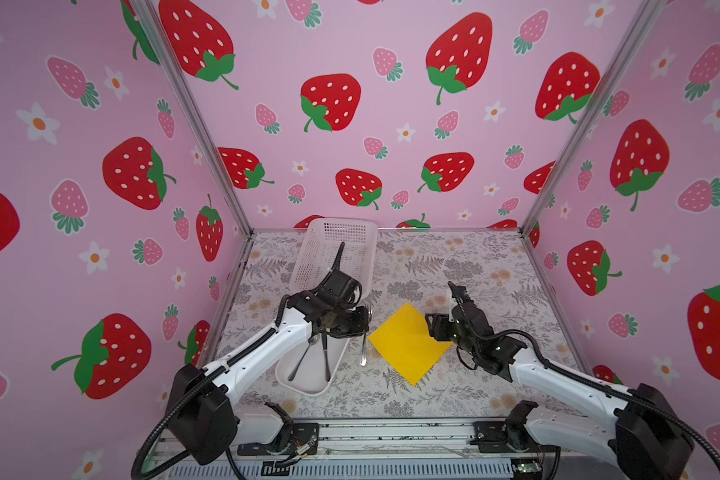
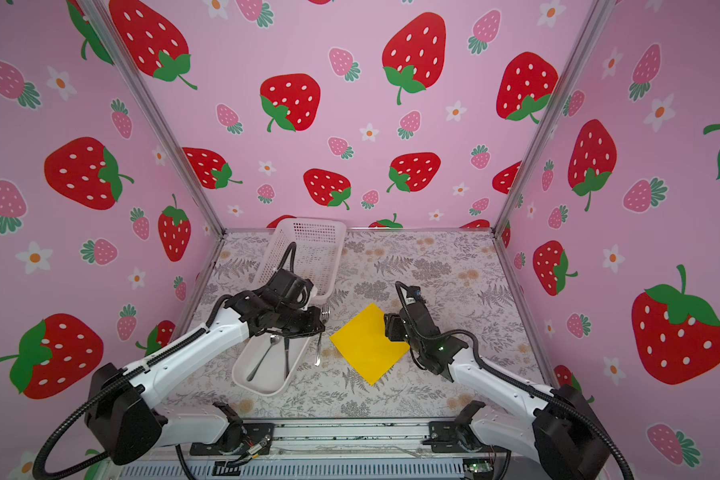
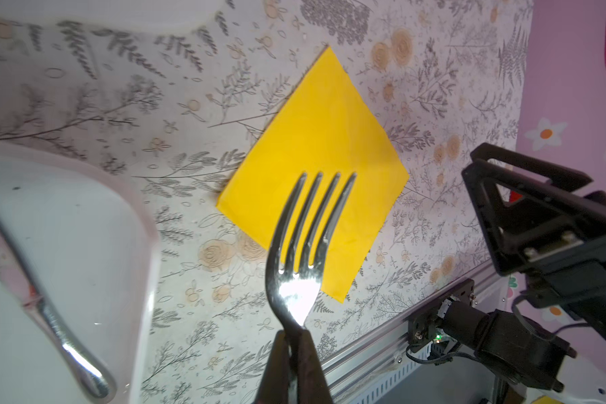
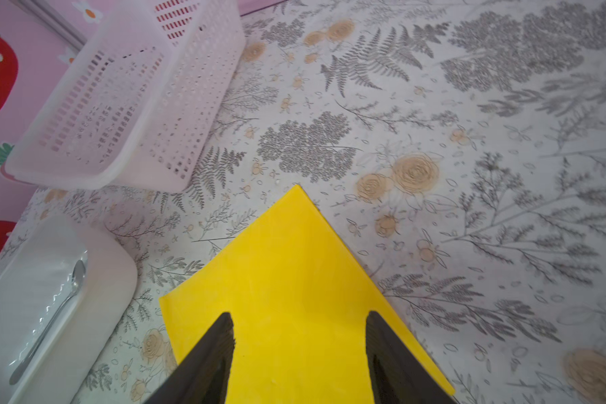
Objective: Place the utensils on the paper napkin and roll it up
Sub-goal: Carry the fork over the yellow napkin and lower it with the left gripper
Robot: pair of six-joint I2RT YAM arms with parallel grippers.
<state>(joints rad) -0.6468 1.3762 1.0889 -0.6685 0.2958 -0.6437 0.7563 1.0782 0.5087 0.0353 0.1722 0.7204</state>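
Left wrist view shows your left jaws clamped on the fork (image 3: pixel 305 245), just beside the bare napkin (image 3: pixel 315 157); right jaws stand apart over it; spoon (image 1: pixel 302 359) and knife (image 1: pixel 326 357) lie in the tray (image 1: pixel 308 384); nothing rolled yet

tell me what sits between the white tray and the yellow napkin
The fork, pinched by the left gripper; otherwise bare tablecloth, shown in both top views.
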